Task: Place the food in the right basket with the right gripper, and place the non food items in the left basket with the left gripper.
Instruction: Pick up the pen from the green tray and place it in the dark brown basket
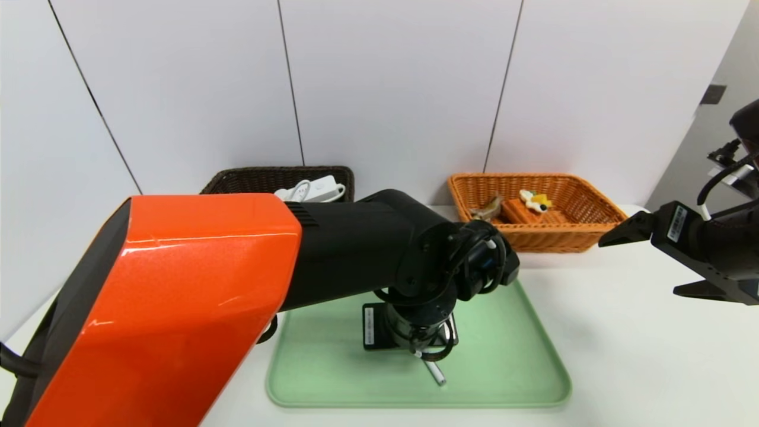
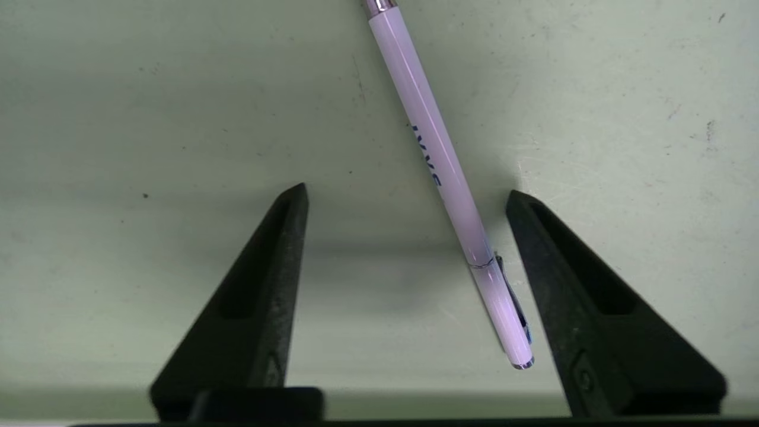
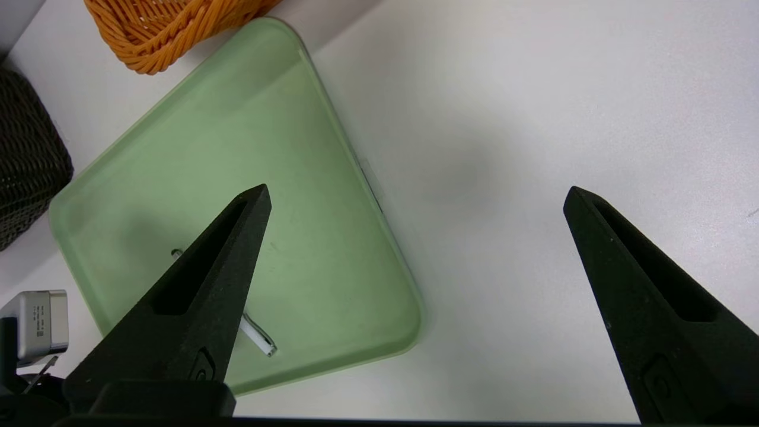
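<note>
The pen (image 2: pixel 436 142) lies flat on the green tray (image 1: pixel 504 379), and the left gripper (image 2: pixel 407 193) is right over it, pointing down. Its 2 fingers stand part-way open with nothing in their hold; the pen runs through the space between them, nearer 1 finger than the other. Its long axis slants across that space rather than square to the closing line, so the clip end comes close alongside that nearer finger.

The left arm is plainly the one for this, being a non-food job and already at the spot. The right gripper (image 1: pixel 643 258) is parked off to the right of the tray, spread wide and empty.

What the grasp turns on, I'd judge, is that slant — a small turn of the wrist, or a little centring, would let both fingers meet the barrel squarely. Closed as it is, the pen may swivel. From there it should go to the left basket (image 1: pixel 255 178), where the power strip (image 1: pixel 317 190) lies.
</note>
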Controlling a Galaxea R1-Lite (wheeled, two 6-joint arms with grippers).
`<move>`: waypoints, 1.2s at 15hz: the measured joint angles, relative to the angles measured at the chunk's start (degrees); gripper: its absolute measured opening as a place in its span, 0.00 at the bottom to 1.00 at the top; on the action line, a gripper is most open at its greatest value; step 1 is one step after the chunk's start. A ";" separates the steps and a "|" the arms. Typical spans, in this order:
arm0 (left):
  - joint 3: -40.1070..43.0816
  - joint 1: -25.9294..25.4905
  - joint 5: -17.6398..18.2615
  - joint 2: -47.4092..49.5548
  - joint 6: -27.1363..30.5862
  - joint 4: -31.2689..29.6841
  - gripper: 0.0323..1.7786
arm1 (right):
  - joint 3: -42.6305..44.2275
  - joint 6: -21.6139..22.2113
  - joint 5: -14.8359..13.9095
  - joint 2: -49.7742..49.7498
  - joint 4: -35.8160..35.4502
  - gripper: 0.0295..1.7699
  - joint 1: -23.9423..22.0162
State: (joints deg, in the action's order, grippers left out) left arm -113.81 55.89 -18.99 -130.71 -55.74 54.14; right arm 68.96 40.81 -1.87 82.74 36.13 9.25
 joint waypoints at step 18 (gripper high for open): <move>0.00 -0.24 -4.46 7.00 2.49 0.13 0.01 | 0.22 -0.05 -0.06 -1.32 0.05 0.97 1.08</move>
State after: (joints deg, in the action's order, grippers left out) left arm -113.81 55.65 -23.45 -123.71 -53.25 54.27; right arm 69.18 40.77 -1.93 81.42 36.18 10.34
